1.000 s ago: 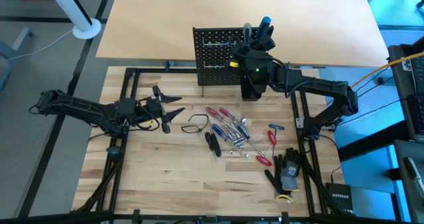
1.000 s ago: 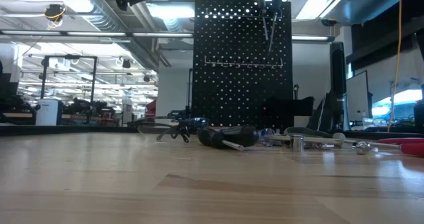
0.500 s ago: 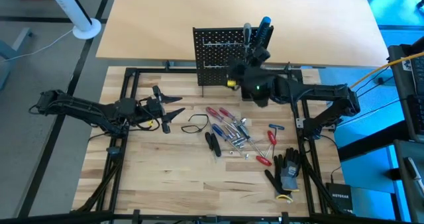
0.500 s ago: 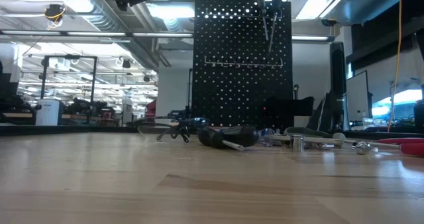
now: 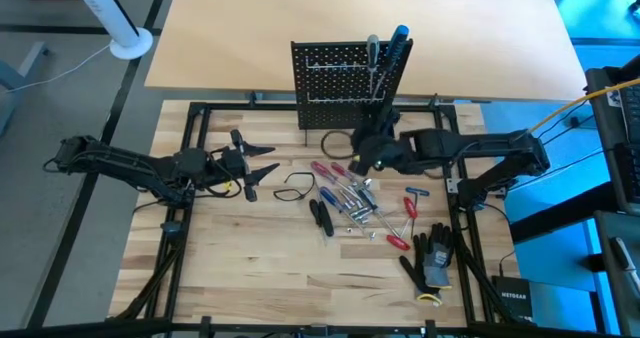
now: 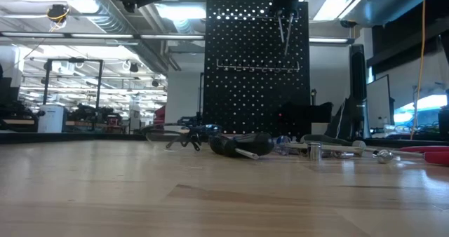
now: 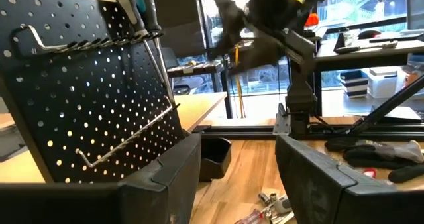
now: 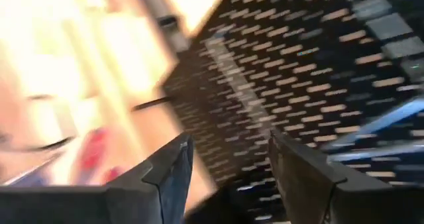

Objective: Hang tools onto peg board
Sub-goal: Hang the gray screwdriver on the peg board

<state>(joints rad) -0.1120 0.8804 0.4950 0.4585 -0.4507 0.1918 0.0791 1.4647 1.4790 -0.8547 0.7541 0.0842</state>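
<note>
The black peg board (image 5: pixel 335 83) stands upright at the table's far side, also in the low view (image 6: pixel 256 62) and the left wrist view (image 7: pixel 86 98). A grey-handled screwdriver (image 5: pixel 373 48) and a blue-handled one (image 5: pixel 399 40) hang at its top right. Loose tools (image 5: pixel 350 195) lie in a pile on the table in front of it. My right gripper (image 5: pixel 356 164) hovers open well above the pile's far end, tipped downward; its wrist view (image 8: pixel 228 171) is blurred, with nothing between the fingers. My left gripper (image 5: pixel 262 164) waits open and level to the left of the pile.
Black-handled screwdrivers (image 5: pixel 320 216) and a pair of glasses (image 5: pixel 297 185) lie left of the pile, a blue T-handled tool (image 5: pixel 410 203) to its right. Black gloves (image 5: pixel 432 258) lie near the right front. A small black cup (image 7: pixel 215 158) sits by the board's foot.
My right gripper has come away from the peg board's upper right corner, moving down and toward the table's near edge, and has tipped downward over the pile. It has stayed open and carries nothing. The two screwdrivers stay hanging on the board.
</note>
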